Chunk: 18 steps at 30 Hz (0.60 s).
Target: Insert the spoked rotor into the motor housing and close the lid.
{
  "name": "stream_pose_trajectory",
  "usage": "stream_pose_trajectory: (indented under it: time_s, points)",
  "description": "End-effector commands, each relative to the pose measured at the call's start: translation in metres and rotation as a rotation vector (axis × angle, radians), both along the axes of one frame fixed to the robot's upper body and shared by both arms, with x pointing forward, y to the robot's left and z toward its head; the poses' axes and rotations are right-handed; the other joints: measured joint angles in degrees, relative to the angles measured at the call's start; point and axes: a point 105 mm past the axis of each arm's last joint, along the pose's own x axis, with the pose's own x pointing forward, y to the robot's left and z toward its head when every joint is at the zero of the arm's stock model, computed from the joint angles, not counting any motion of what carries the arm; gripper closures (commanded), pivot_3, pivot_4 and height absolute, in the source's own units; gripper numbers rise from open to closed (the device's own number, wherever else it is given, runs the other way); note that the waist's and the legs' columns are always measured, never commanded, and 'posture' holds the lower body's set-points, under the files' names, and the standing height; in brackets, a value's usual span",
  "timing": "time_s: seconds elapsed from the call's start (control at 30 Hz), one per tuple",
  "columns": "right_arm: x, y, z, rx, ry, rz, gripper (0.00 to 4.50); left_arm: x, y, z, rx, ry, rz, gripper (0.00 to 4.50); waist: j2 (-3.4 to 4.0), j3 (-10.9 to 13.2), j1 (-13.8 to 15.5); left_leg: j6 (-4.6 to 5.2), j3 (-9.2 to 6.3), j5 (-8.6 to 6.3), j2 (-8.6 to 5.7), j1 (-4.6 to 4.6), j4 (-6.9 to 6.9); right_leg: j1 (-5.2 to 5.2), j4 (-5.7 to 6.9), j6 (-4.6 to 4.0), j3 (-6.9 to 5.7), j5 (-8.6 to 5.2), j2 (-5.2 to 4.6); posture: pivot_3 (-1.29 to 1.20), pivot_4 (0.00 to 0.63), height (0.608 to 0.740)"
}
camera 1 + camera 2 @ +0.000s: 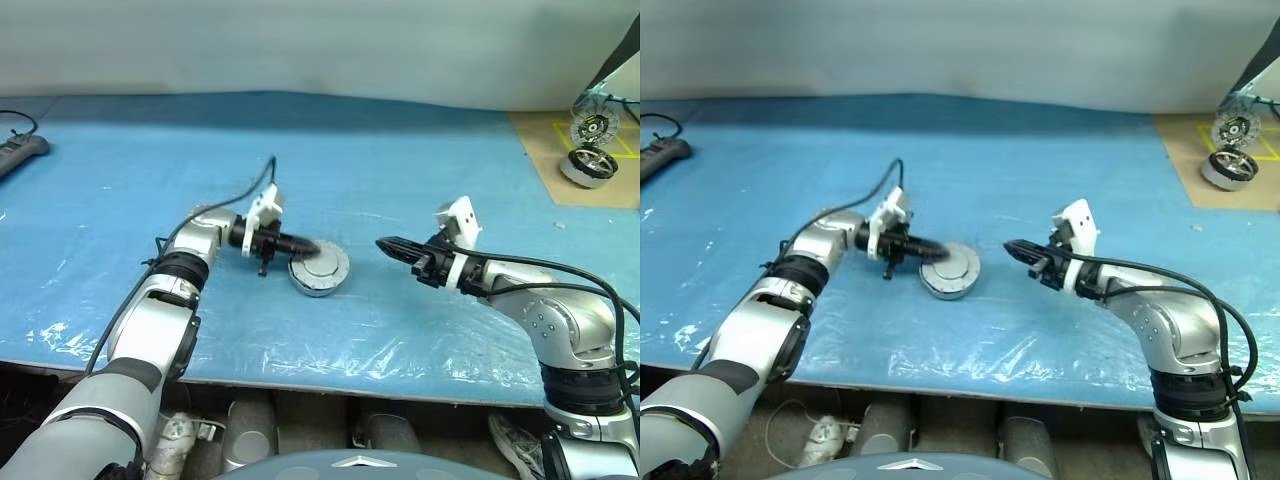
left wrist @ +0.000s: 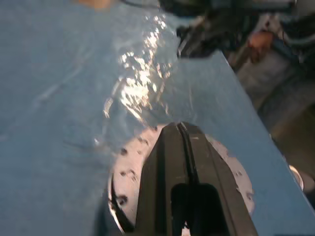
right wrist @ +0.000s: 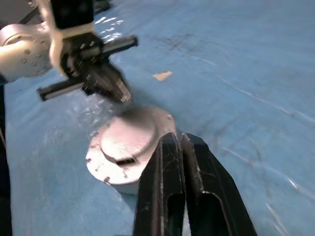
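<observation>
Both stages look close to finished from my seat. I see the lid [image 3: 129, 138], smooth grey cap up, sitting on the motor housing [image 1: 322, 284] near the middle of the blue table [image 1: 420, 180]; with the cap over it, I can't confirm the spoked rotor is inside, though I judge it is. My left gripper [image 1: 305, 246] has its fingers pressed together with the tip over the lid's edge; whether it touches I cannot tell. My right gripper [image 1: 384, 244] hangs well apart to the side, fingers nearly together, holding nothing. What's left, I think: checking the lid is seated flush.
</observation>
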Motion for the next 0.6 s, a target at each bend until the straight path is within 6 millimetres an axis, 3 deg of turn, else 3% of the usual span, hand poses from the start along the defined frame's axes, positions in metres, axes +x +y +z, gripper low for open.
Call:
stream_pose_trajectory:
  time_s: [0.03,0.13,0.33,0.6]
  points:
    - [-0.003,0.018,0.017,-0.038,-0.104,0.113,3.21,-0.016,0.018,0.031,-0.064,-0.066,0.012,4.50,0.03,-0.01,-0.68,0.00,0.00,0.00,0.00,-0.03,-0.07,-0.03,-0.04,0.00,0.00,0.00,0.01,0.00,0.150,0.740]
    - [0.004,0.026,0.010,-0.105,-0.122,0.161,2.11,-0.038,0.033,0.013,-0.005,-0.085,0.059,4.50,0.12,-0.06,-1.56,-0.01,0.04,-0.01,-0.04,-0.01,-0.35,-0.02,-0.24,0.06,0.02,-0.04,0.01,0.00,0.150,0.740]
    - [0.009,0.042,-0.011,-0.185,-0.105,0.286,0.01,-0.071,0.051,-0.045,0.078,-0.138,0.253,4.50,0.09,-0.03,-1.60,0.00,-0.03,0.00,0.03,-0.21,-0.48,-0.07,-0.43,0.10,-0.24,-0.06,0.02,0.00,0.150,0.740]
    - [0.015,0.064,-0.020,-0.242,-0.157,0.384,0.01,-0.096,0.068,-0.064,0.086,-0.127,0.425,4.50,0.09,-0.03,-1.52,0.03,-0.03,0.00,0.19,-0.19,-0.01,-0.03,-0.08,-0.06,-0.30,-0.16,0.01,0.00,0.150,0.740]
